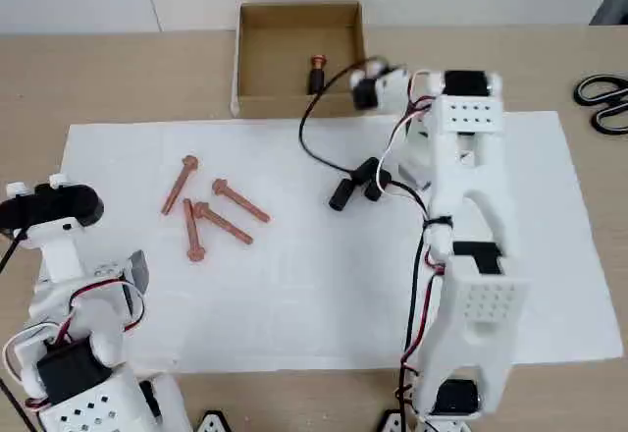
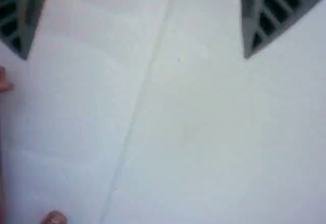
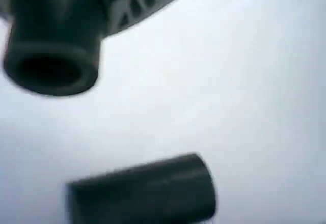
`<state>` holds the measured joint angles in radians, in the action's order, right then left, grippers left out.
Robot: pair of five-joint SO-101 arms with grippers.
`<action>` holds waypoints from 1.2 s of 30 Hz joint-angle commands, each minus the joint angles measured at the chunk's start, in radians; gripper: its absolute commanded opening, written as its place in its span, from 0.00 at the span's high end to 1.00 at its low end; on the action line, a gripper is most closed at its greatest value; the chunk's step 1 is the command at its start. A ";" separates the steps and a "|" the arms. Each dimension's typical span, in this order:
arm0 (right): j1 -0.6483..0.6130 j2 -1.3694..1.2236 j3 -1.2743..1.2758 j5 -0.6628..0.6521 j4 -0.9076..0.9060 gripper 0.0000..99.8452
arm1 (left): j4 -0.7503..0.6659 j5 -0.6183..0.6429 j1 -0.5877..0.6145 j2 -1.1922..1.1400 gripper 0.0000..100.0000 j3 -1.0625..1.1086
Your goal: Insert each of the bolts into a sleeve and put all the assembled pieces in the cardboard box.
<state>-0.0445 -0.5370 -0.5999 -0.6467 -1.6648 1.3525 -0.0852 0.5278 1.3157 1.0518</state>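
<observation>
Several copper bolts (image 1: 211,214) lie loose on the white paper (image 1: 294,295), left of centre. Black sleeves (image 1: 341,194) lie near the middle. In the cardboard box (image 1: 250,59) at the back rests one bolt in a sleeve (image 1: 317,74). My right gripper (image 1: 378,175) is down among the sleeves and is shut on a black sleeve (image 3: 51,66), whose open end faces the camera. A ribbed finger (image 3: 147,0) shows behind it, and a second sleeve (image 3: 142,193) lies on the paper just beyond. My left gripper (image 2: 135,56) hangs open over bare paper at the front left (image 1: 132,270); bolt ends (image 2: 53,217) peek in at the edge.
Scissors (image 1: 603,103) lie on the wooden table at the far right. A black cable (image 1: 314,142) loops from the right wrist across the paper beside the sleeves. The paper's middle and front are bare.
</observation>
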 commanded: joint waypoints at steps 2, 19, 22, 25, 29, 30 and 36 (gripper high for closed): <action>-0.008 0.159 0.034 0.244 -0.019 1.00 | -0.006 -0.008 -0.002 0.008 0.75 -0.008; -0.102 -0.024 0.250 0.522 0.056 0.91 | -0.006 -0.008 -0.003 0.008 0.75 -0.007; -0.102 -0.073 0.250 0.522 0.056 0.89 | -0.006 -0.008 -0.005 0.008 0.75 -0.007; -0.104 -0.088 0.250 0.522 0.056 0.89 | -0.006 -0.008 -0.006 0.008 0.75 -0.007; -0.116 -0.087 0.230 0.512 0.045 0.86 | -0.006 -0.008 -0.006 0.008 0.75 -0.007; -0.120 -0.087 0.226 0.512 0.045 0.84 | -0.006 -0.008 -0.006 0.008 0.75 -0.007; -0.157 -0.056 0.213 0.519 0.044 0.82 | -0.006 -0.008 -0.006 0.008 0.75 -0.007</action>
<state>-0.1933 -0.6229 -0.3590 -0.1358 -1.6218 1.3525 -0.0852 0.5278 1.3157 1.0518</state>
